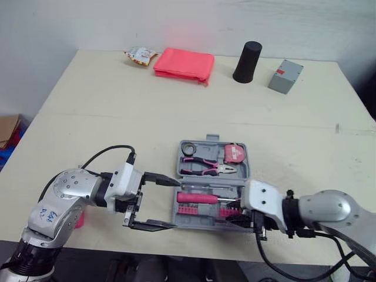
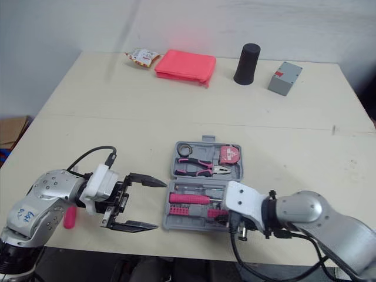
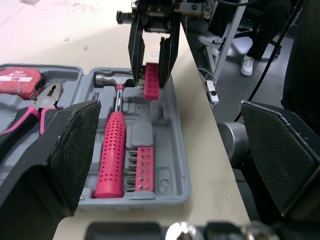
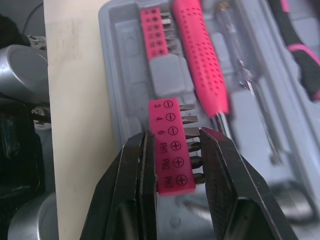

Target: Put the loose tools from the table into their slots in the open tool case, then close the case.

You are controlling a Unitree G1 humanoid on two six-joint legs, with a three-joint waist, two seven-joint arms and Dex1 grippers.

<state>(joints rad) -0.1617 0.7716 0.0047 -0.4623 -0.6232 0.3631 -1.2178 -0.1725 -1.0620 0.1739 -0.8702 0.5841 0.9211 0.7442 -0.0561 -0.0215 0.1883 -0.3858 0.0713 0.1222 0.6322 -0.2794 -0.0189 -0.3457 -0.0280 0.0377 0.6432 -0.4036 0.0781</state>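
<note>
Open case (image 3: 162,175) at the near edge of the counter (image 1: 117,106), lid laid back away from the robot. The right tool (image 4: 175,135) is closed on a pink bit strip (image 4: 166,120), pinching it across its width at one end. The strip is held just over the near right part of the tray; whether it touches the plastic cannot be told.

The strip's long axis runs along the case's length. It is parallel to the pink-handled hammer (image 3: 112,150) and in line with a second strip (image 3: 142,167) already seated (a grey block separates the two). The free recess appears to lie directly beneath, so the coming move is judged to be a short, straight push down, keeping that alignment.

The left tool (image 2: 158,204) is spread wide and empty, just beside the case's left end. The right arm is therefore the nearer to the slot.

Pliers (image 1: 208,167) and a tape measure (image 1: 235,154) sit in the lid. A pink object (image 2: 69,217) lies on the counter by the left arm, possibly another loose item.

Legible marks on the held strip are 3, 4 and 6 beside slot signs, then PH1 and PH2 beside cross signs (the last PH size is unclear). The tape measure's lettering is too small to read.
</note>
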